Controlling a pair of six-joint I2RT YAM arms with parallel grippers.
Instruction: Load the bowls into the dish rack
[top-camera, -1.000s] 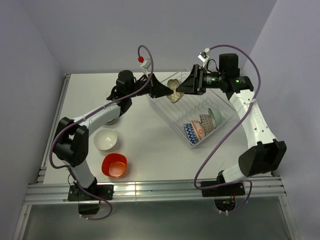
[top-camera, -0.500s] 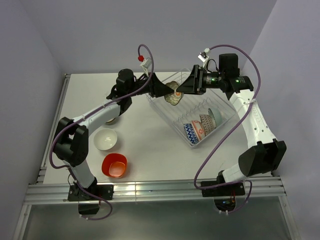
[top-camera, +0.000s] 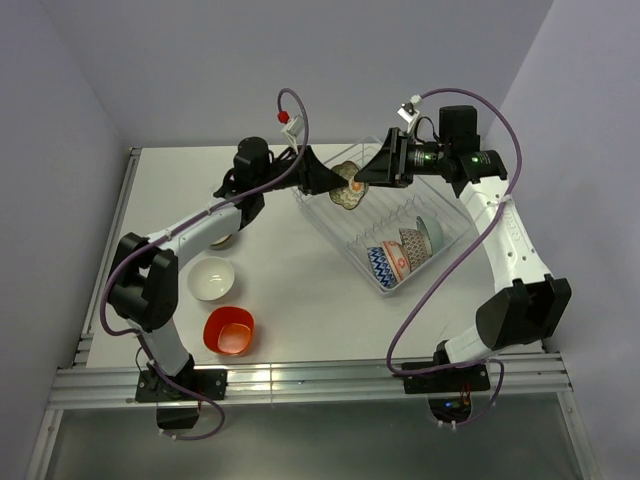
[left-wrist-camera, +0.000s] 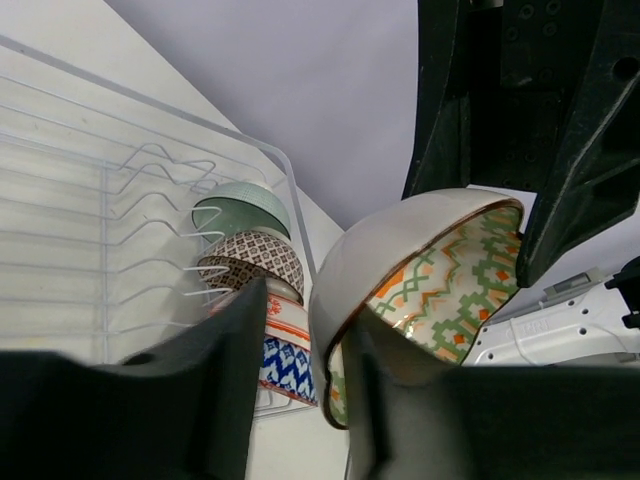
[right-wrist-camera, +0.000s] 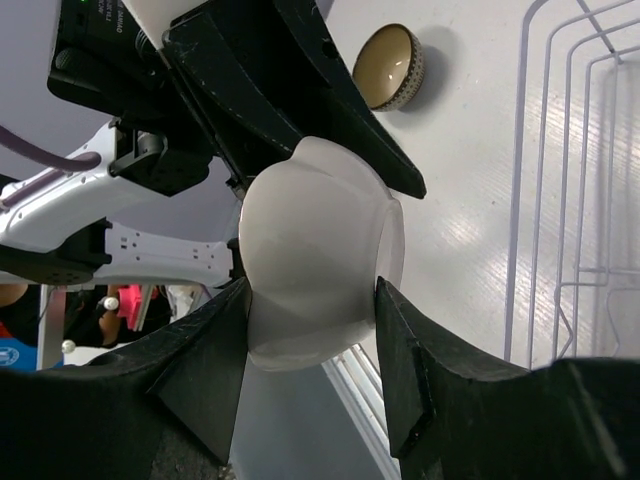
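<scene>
Since a second ago the arms have barely shifted, but the flower-shaped bowl (top-camera: 347, 187) has tipped a little between them, so from above you now see more of its orange-and-green inside. It hangs in the air over the far end of the rack (top-camera: 340, 232), touching neither the wires nor the table (top-camera: 300, 300).

The right gripper (right-wrist-camera: 310, 295) has it, its two fingers (right-wrist-camera: 200, 380) pressed against opposite sides of the pale outer wall. The left gripper (left-wrist-camera: 305, 335) has its jaws apart. The rim runs down between them with a gap showing on one side, so I judge that it no longer carries any weight.

Treat the bowl as glazed ceramic: stiff, weighty for its size, slick, and quick to chip against wire or another bowl. The wall is rounded and tapers, so a squeeze across it could let the bowl slide out. A pinch over the scalloped rim, one finger inside and one outside, would hold more surely. Keep the left gripper at the rim and close it there before the right one opens.

Four bowls stand on edge at the near end of the rack: blue zigzag (top-camera: 381, 267), orange (top-camera: 397, 258), grey-brown (top-camera: 413, 245) and teal (top-camera: 432, 233). The white bowl (top-camera: 211, 278), red bowl (top-camera: 229, 331) and brown bowl (right-wrist-camera: 388, 66) wait on the table.
</scene>
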